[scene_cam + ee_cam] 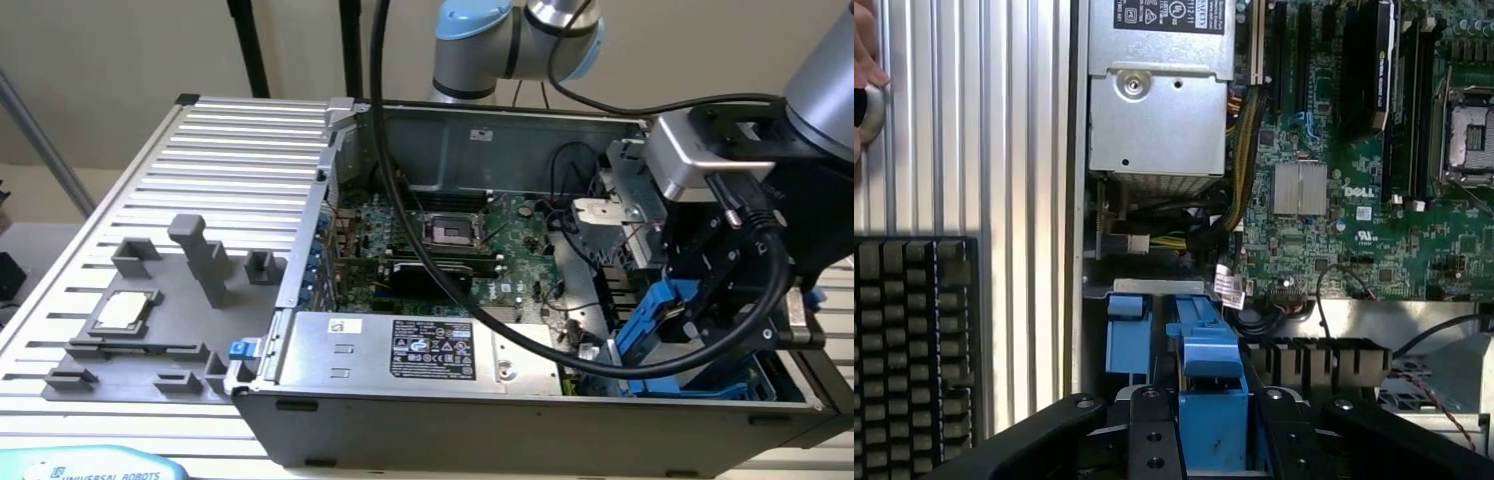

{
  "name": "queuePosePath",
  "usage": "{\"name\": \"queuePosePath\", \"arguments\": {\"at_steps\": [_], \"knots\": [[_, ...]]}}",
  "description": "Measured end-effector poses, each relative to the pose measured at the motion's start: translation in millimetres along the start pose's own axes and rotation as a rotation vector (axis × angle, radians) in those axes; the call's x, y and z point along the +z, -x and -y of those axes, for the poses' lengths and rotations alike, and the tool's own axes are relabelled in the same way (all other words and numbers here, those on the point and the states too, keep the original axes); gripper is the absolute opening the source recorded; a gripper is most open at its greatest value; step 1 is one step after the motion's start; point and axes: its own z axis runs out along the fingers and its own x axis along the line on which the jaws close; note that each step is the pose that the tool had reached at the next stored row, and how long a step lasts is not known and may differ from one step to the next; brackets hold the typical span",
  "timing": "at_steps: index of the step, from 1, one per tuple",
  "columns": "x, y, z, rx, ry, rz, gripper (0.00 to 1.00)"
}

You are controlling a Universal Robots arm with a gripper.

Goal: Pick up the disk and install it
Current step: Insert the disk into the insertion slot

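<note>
One disk (1206,365) is the whole matter here. Its blue carrier bracket sits pinched between the black fingers of the tool (1211,415), which press against its two sides. In the exterior view the disk hangs at about four o'clock of the open computer case (534,425), low in that corner and tilted rather than level. More blue plastic (707,386) lies just beneath it, seemingly the drive bay's guide. Whether the carrier already touches that guide cannot be told.

The step in hand looks like seating the disk in its bay. Done well, it would want the carrier squared to the guide before any push, since a tilted entry is likely to jam plastic on plastic. The grip should hold firm, and the travel should be slow and straight.

A thick black cable (454,300) loops through the case from twelve o'clock toward the tool and curves up into it over the bay, where it could snag. The power supply (427,347) lies at nine o'clock of the disk and the motherboard (461,240) at ten o'clock, both apart from it.
</note>
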Motion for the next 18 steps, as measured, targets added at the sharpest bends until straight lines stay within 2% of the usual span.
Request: {"name": "queuePosePath", "arguments": {"at_steps": [5, 7, 8, 12, 18], "knots": [[3.6, -0.1, -0.3, -0.001, 0.0001, 0.0012, 0.34], [3.6, -0.2, -0.3, -0.001, 0.0001, 0.0000, 0.34], [3.6, -0.2, -0.3, 0.000, 0.0000, 0.0001, 0.40], [3.6, -0.2, -0.1, 0.000, 0.0001, 0.0001, 0.40], [2.6, -0.1, 7.0, -0.001, 0.0001, 0.0001, 0.40]]}}
